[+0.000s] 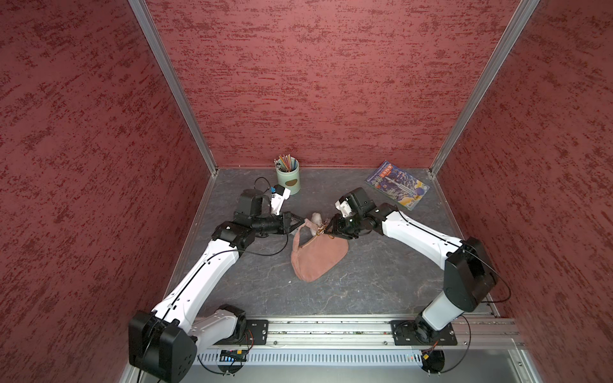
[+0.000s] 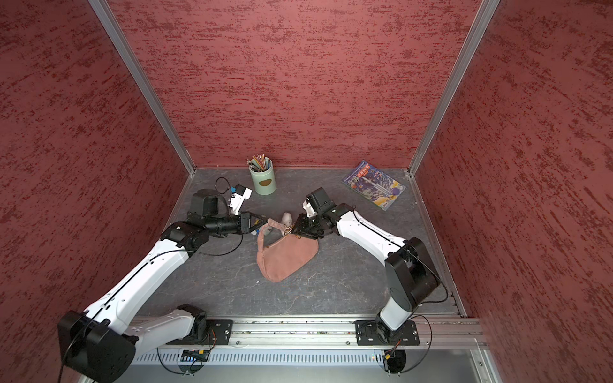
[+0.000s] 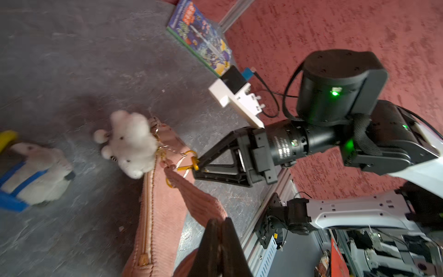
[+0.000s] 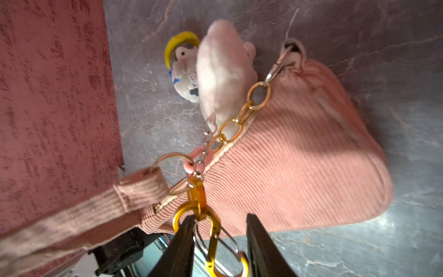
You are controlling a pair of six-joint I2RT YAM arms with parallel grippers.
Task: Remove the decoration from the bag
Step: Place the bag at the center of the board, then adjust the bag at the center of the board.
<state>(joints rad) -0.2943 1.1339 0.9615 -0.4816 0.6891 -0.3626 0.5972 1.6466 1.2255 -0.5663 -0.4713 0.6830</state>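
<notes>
The dusty-pink bag (image 1: pixel 318 258) (image 2: pixel 285 258) lies mid-table, its strap (image 3: pixel 191 194) lifted. My left gripper (image 1: pixel 302 220) (image 3: pixel 219 221) is shut on that strap. The decoration (image 1: pixel 316 218) (image 3: pixel 131 141) (image 4: pixel 223 72), a white fluffy plush, rests by the bag's top corner, and its thin chain runs to a gold carabiner (image 4: pixel 211 239) (image 3: pixel 187 164). My right gripper (image 1: pixel 326 228) (image 4: pixel 220 217) is open at that corner. The carabiner hangs between its jaws and loops over one finger (image 4: pixel 184 239).
A blue-and-yellow toy charm (image 3: pixel 33 172) (image 4: pixel 184 64) lies on the table beside the plush. A green pencil cup (image 1: pixel 288 175) stands at the back, and a colourful book (image 1: pixel 397 184) lies at the back right. Red walls enclose three sides.
</notes>
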